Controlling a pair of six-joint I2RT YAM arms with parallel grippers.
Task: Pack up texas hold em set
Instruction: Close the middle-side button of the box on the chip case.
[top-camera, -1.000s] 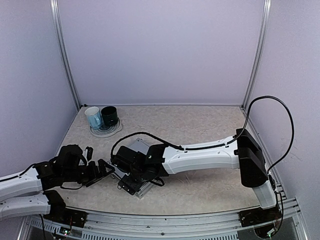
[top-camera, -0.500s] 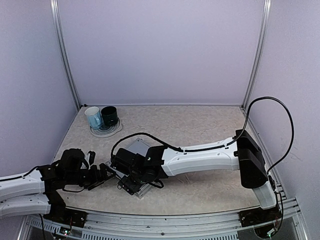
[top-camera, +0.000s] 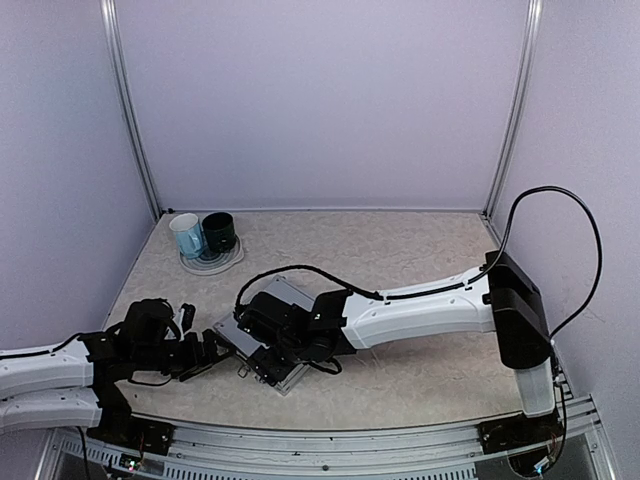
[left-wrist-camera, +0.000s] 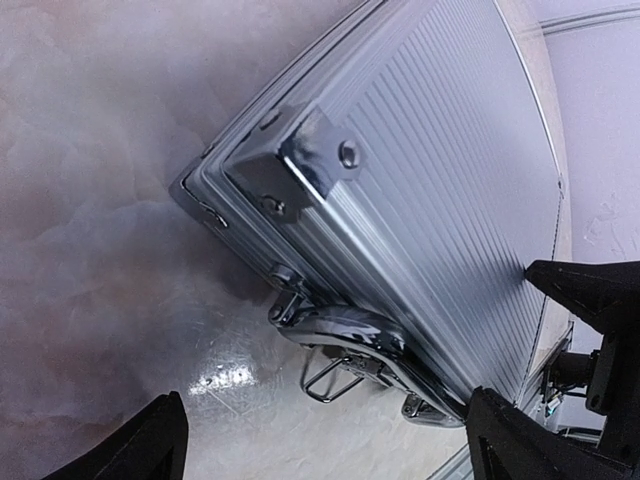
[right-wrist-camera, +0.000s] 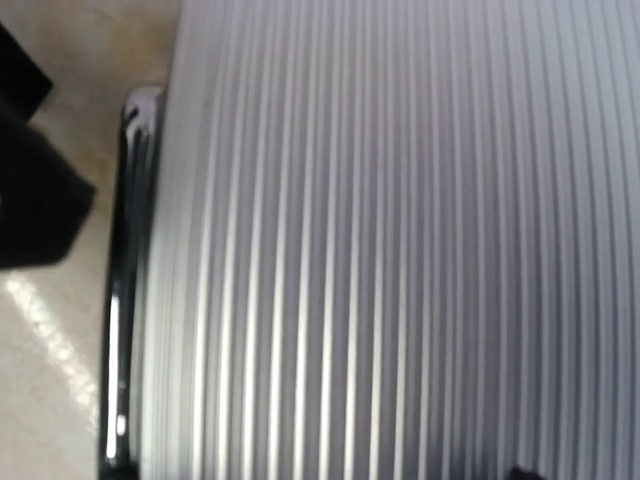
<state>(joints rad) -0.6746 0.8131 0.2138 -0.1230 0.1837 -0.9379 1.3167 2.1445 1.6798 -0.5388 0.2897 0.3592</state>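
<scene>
So the silver ribbed case is lying flat on the table with its lid down. The left gripper sits just off the case's left edge, fingers spread wide with nothing in them, facing the chrome latch on the case's side. The right gripper hangs right over the case lid, so close its camera only gets ribs. It's open, not clenched. The light-blue mug and dark-green mug sit on their plate well behind the case, off to its left.
</scene>
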